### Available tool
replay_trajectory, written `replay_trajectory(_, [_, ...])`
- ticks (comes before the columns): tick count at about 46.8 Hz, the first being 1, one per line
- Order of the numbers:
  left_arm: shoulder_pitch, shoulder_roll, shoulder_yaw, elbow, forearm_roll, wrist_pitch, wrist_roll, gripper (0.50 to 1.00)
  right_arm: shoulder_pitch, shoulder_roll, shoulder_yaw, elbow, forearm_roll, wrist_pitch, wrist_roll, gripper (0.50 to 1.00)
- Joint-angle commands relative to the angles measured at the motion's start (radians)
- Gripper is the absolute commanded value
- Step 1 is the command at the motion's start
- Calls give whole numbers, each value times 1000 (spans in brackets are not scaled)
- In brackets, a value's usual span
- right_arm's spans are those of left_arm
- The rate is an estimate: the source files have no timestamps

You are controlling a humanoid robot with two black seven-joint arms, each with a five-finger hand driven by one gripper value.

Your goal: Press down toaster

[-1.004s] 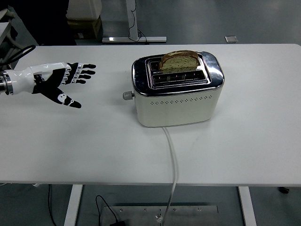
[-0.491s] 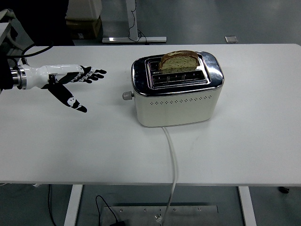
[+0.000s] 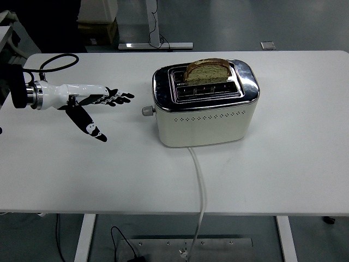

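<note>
A cream and chrome toaster (image 3: 206,107) stands in the middle of the white table (image 3: 283,169). A slice of brown bread (image 3: 208,70) sticks up out of its far slot. Its grey lever knob (image 3: 146,111) juts from its left end, in the raised position. My left hand (image 3: 101,106) comes in from the left, turned edge-on, fingers stretched flat toward the toaster and thumb pointing down to the table. Its fingertips (image 3: 128,97) are a short way left of the knob, apart from it. It holds nothing.
The toaster's white cord (image 3: 200,180) runs from its front over the table's near edge to the floor. A black cable (image 3: 54,60) loops behind my left wrist. Desk legs and a cardboard box (image 3: 98,22) stand on the floor beyond the table.
My left hand has moved right toward the toaster's lever and rolled a little, to edge-on. The toaster and bread have not moved.
</note>
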Motion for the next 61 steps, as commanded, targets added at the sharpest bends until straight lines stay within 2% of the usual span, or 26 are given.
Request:
replay_trajectory(1, [2,-2,1,0,4,0,2,1000,0,0,0,0,0,0,0,1000])
replay_trajectory(21, [12,-50,4,6,41,0,2,1000,0,0,0,0,0,0,0,998])
replay_trajectory(61, [40,-77,13,34,44,0,2,1000,0,0,0,0,0,0,0,1000])
